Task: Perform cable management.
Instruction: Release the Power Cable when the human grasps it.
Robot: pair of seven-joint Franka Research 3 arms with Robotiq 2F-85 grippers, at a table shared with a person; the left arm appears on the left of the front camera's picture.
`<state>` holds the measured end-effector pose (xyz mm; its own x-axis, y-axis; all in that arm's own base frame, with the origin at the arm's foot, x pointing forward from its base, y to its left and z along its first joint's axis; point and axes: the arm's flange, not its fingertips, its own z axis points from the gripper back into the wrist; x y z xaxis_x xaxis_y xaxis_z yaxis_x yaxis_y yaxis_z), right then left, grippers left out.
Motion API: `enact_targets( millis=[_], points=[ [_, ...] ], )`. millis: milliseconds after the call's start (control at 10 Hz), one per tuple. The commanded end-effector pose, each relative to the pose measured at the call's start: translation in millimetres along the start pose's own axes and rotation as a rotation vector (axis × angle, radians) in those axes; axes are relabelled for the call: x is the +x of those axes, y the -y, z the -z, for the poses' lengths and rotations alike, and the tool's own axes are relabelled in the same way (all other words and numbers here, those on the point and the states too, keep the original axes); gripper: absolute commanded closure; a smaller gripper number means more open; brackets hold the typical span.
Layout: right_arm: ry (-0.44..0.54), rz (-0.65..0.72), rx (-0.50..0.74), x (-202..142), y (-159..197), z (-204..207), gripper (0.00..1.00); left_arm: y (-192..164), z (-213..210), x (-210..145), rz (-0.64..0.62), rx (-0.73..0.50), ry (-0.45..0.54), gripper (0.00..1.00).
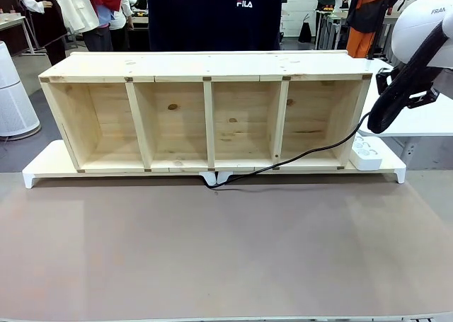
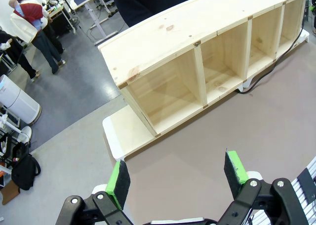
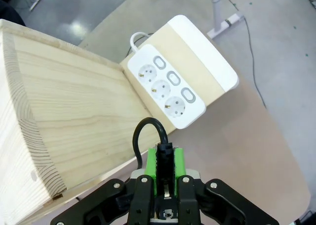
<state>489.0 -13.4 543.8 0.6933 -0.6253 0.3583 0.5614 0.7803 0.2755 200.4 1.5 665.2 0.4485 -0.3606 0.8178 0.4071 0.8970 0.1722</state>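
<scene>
The black cable (image 1: 297, 156) runs from under the middle of the wooden shelf (image 1: 209, 67) along its front edge and up at the shelf's right end. In the right wrist view my right gripper (image 3: 165, 158) is shut on the cable's black plug end (image 3: 165, 153), and the cord loops up (image 3: 147, 122) just beyond the green pads. It hangs above the white power strip (image 3: 165, 89), beside the shelf's right wall. My left gripper (image 2: 177, 173) is open with nothing in it, over the brown table in front of the shelf's left end. The cable (image 2: 259, 79) shows farther off there.
The four-compartment shelf lies on a white board (image 1: 42, 170) at the table's far side, the power strip (image 1: 368, 152) on its right end. A person in a dark shirt (image 1: 212, 14) stands behind it. The brown tabletop (image 1: 226, 251) stretches in front.
</scene>
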Motion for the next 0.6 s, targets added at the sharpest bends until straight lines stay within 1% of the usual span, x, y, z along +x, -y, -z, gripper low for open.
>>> enact_targets(
  millis=[0,500],
  points=[
    [0.008,0.001,0.001,-1.6,-1.3,-0.2,0.84,1.1,1.5,1.3,-0.013,-0.003,0.01,0.0],
    [0.008,0.001,0.001,-1.6,-1.3,-0.2,0.84,1.1,1.5,1.3,-0.013,-0.003,0.01,0.0]
  ],
)
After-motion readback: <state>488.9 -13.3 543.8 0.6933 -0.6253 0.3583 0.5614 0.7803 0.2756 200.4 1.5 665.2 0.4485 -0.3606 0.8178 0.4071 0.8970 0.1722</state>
